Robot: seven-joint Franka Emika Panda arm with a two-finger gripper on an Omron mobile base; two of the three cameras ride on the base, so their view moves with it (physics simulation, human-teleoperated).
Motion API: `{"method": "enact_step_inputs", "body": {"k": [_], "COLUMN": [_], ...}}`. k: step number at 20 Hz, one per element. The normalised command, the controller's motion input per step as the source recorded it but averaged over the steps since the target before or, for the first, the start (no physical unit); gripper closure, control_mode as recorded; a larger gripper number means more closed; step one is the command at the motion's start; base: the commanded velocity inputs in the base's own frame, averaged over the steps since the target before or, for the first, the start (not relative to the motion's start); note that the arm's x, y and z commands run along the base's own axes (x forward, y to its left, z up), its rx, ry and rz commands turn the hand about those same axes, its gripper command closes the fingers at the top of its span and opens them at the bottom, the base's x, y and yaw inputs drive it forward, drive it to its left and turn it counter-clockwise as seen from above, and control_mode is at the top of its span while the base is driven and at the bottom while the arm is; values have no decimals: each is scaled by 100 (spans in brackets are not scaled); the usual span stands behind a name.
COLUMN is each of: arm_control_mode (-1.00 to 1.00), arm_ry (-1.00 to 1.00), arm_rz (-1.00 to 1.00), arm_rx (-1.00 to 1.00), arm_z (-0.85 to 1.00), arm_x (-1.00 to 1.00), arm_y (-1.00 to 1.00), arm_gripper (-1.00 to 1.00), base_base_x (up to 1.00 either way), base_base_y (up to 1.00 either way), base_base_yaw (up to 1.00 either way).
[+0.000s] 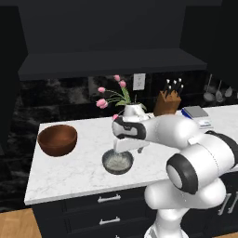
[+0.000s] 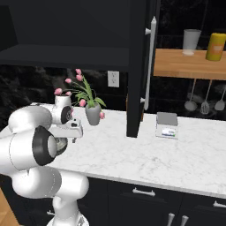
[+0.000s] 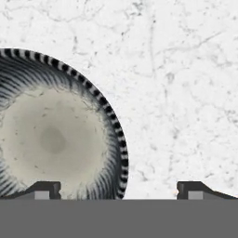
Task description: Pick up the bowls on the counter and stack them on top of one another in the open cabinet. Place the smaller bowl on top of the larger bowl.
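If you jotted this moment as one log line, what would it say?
pincer: open, above rim of small dark grey speckled bowl | wide reddish-brown wooden bowl: untouched on white marble counter | stacking: not begun

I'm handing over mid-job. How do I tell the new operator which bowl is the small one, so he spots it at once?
Start at the white marble counter and find the flower vase by the back wall. In front of it, near the counter's front edge and under the gripper, sits the small bowl. It is dark grey, shallow and pale speckled inside, unlike the bigger, deeper reddish-brown bowl at the left end.
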Motion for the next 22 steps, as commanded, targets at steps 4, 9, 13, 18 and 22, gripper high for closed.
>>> {"method": "enact_step_inputs", "body": {"k": [4, 9, 13, 18, 22], "arm_control_mode": [-100, -100, -100, -100, -100], "arm_ry": [-1, -2, -2, 0, 0], "arm_rz": [0, 0, 0, 0, 0], "arm_rx": [0, 3, 4, 0, 0], "arm_z": [-63, -53, -13, 0, 7], "arm_x": [5, 4, 7, 0, 0], "arm_y": [11, 9, 2, 0, 3], "arm_gripper": [-100, -100, 100, 100, 100], "base_base_x": [0, 0, 0, 0, 0], "base_base_y": [0, 0, 0, 0, 0], "base_base_yaw": [0, 0, 0, 0, 0]}}
